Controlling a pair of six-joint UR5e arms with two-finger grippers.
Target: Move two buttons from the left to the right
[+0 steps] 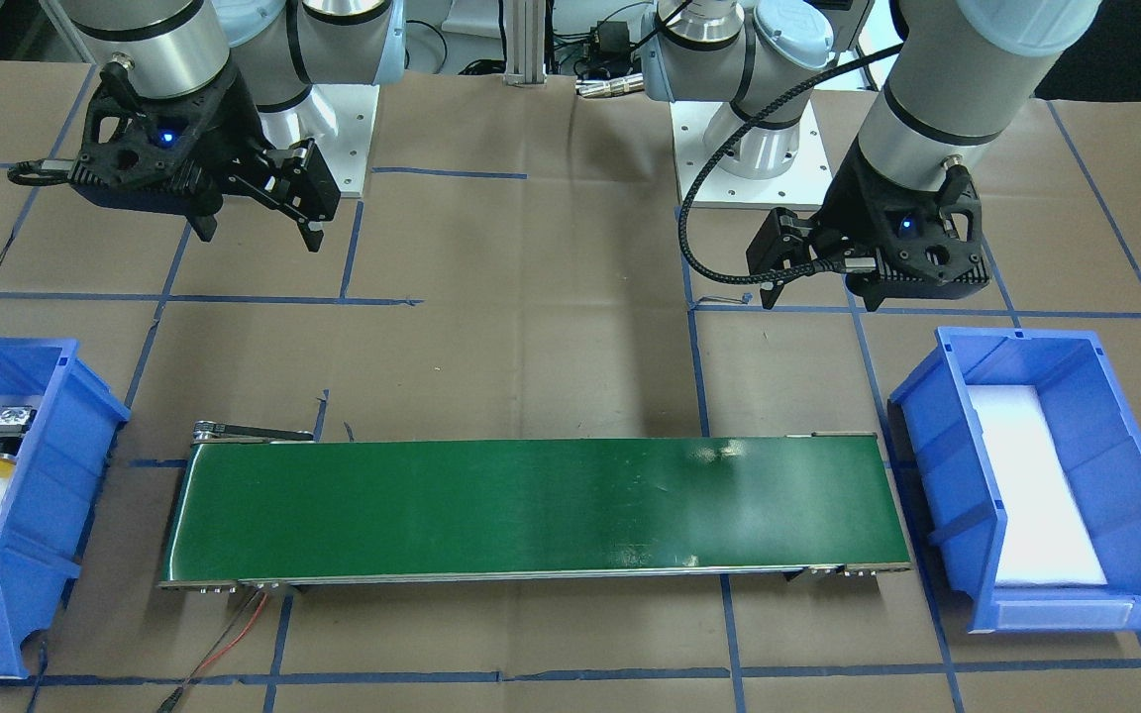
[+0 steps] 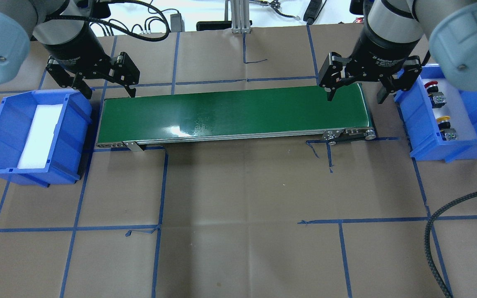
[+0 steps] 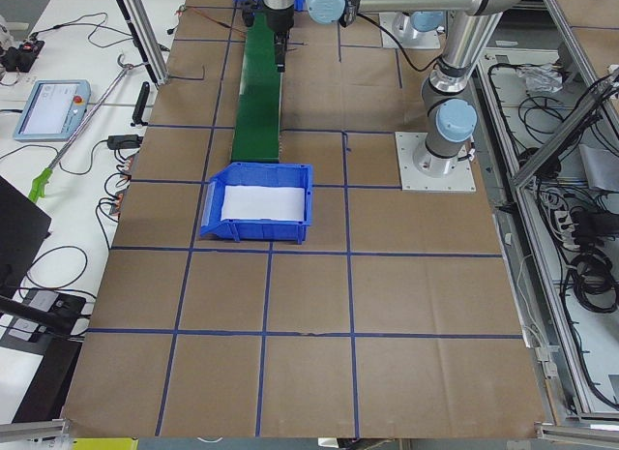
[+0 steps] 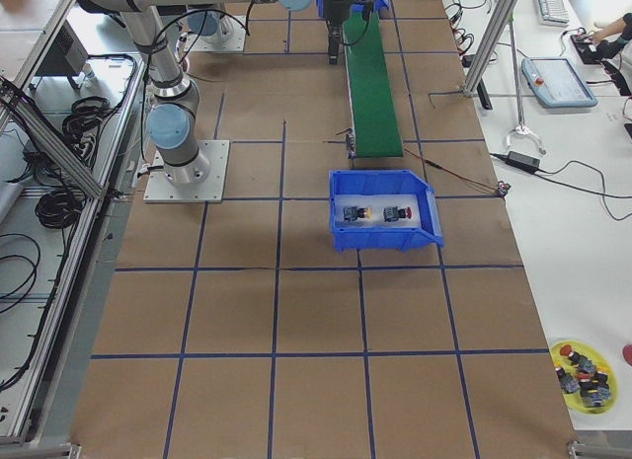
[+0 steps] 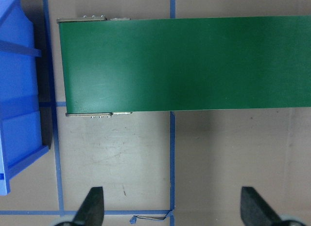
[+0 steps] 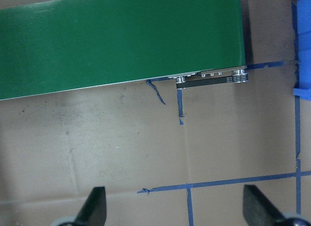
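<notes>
Left gripper (image 2: 110, 89) and right gripper (image 2: 355, 97) hung empty, jaws spread. Yellow button (image 2: 446, 126) and red button (image 2: 434, 92) lay near the middle of the blue bin's (image 2: 449, 151) floor.

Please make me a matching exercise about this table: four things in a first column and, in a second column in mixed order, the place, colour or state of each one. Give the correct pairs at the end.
Column one:
1. red button
2. conveyor belt
3. left gripper
4. bin on the robot's left

Column two:
A. open, holding nothing
B. holds only a white pad
C. green, nothing lying on it
D. in the bin on the robot's right, next to the yellow button

Pairs: 1-D, 2-C, 3-A, 4-B.
</notes>
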